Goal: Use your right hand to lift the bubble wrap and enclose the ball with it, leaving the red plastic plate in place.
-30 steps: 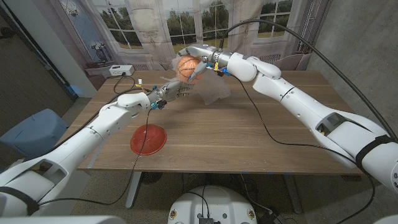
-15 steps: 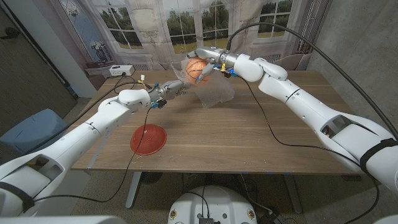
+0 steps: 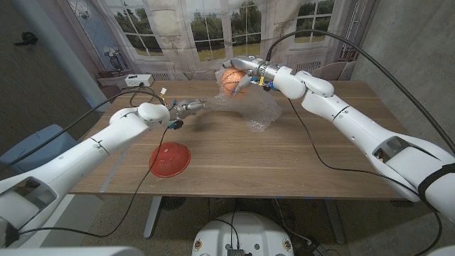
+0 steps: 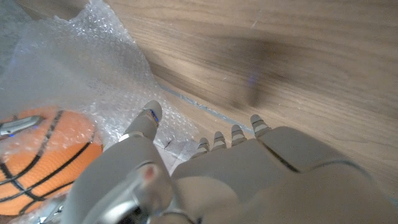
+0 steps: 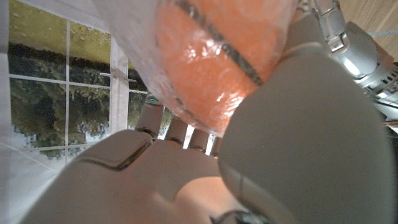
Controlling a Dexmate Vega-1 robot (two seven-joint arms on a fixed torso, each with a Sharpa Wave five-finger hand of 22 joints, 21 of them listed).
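Because the wrap must close round it, one ball point(image 3: 231, 80) sits raised at twelve o'clock above the tabletop point(image 3: 284, 153), gripped through one sheet of bubble wrap point(image 3: 257, 112) by the right robot hand point(image 3: 243, 73). One left robot hand point(image 3: 190, 107), at ten o'clock, hovers open near the sheet's edge. One red plate point(image 3: 169, 159) lies apart at seven o'clock.

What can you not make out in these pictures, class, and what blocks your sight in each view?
- Head view: the right robot hand is partly hidden by the ball and bubble wrap.
- Right wrist view: the ball's far side, cut off by the edge.
- Left wrist view: whether the left robot hand touches the wrap, the hand itself in the way.
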